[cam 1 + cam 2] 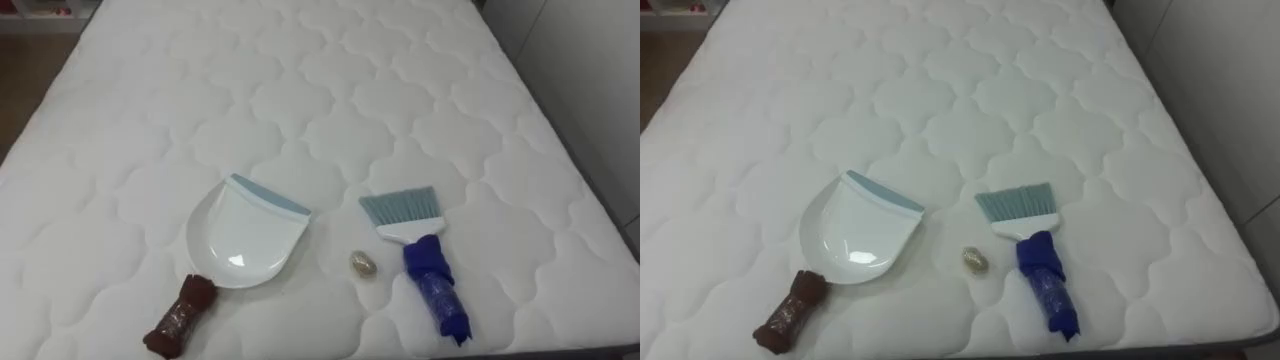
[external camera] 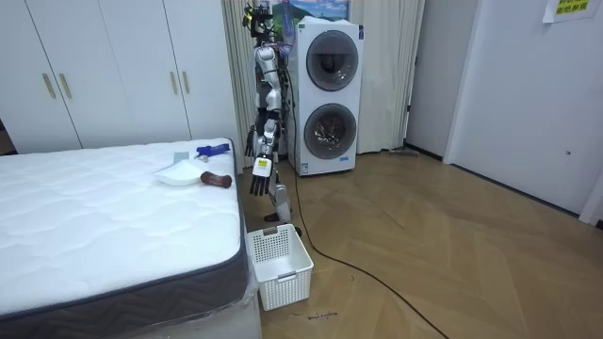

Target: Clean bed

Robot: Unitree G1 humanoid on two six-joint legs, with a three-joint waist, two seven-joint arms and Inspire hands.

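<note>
A white dustpan [image 1: 245,235] with a brown wrapped handle [image 1: 180,315] lies on the white quilted mattress [image 1: 300,80] near its front edge. To its right lies a small brush [image 1: 400,207] with pale blue bristles and a blue wrapped handle [image 1: 435,290]. A small crumpled beige scrap [image 1: 362,263] rests between them. In the room view I stand upright at the bed's side. My left hand [image 2: 261,179] and right hand [image 2: 252,141] hang by my sides with relaxed fingers, holding nothing.
A white slatted basket [image 2: 281,264] stands on the wooden floor at the bed's corner, near my feet. Two stacked washing machines [image 2: 330,94] are behind me. White wardrobe doors [image 2: 113,66] line the wall beyond the bed.
</note>
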